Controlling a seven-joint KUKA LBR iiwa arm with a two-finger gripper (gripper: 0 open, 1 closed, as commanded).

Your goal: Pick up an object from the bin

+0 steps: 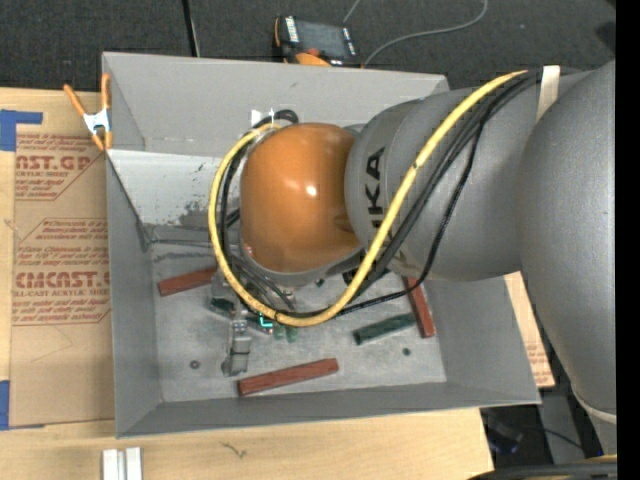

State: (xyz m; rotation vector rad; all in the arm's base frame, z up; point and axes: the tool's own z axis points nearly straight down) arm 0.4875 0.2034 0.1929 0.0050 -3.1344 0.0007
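Bin: grey metal bin, few loose things on its floor, no heap.
Arm: reaches in from the right; the orange cover at the wrist hides the middle of the floor.
Pincer position: pincer low in the front-left part of the bin, close to the floor.
Pincer state: cannot tell whether open or closed; nothing visibly gripped.
Nearest thing: long red-brown bar, flat on the floor near the front wall, just beside the pincer on its right, apart from it.
Other things: short red-brown bar at left, behind the pincer; dark green bar and a red-brown stick at right, well apart from the pincer.
Step in hand (judgement): lining up over a target; the long red-brown bar looks the likeliest pick.
Doing it well: centre over the bar's middle, not its end, so it lifts level. Turn the wrist so the grip closes across the narrow width. Descend until just off the floor before closing.
Risk: the bar lies near the front wall; a grip offset toward that wall could push it along instead of catching it.
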